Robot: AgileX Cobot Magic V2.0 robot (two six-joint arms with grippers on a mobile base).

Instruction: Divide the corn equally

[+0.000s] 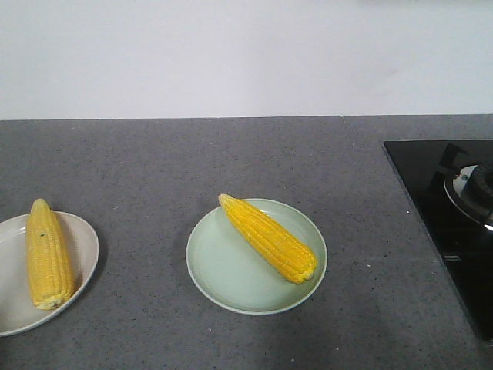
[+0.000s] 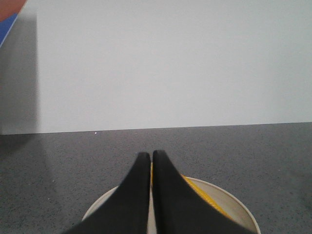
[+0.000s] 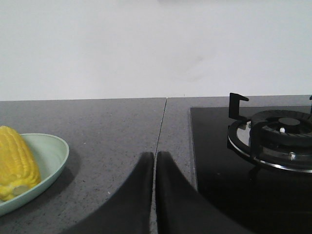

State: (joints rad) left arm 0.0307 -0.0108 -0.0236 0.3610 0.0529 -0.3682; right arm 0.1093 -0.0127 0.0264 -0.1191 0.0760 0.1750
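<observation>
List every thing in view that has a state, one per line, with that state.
White plate: holds one cob.
Left corn: lying on the white plate.
Green plate: holds one cob.
Right corn: lying diagonally on the green plate.
Left gripper: shut, empty, above the white plate.
Right gripper: shut, empty, over the counter.
Stove burner: no flame visible.

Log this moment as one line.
corn: one per plate | white plate | green plate | left fingers shut, empty | right fingers shut, empty

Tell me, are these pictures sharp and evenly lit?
Front view: soft even light, faint shadows beside the green plate; the stove's black glass shows reflections. Left wrist view: the near left gripper is dark and soft-edged, the wall shaded at left. Right wrist view: the right gripper likewise.
</observation>
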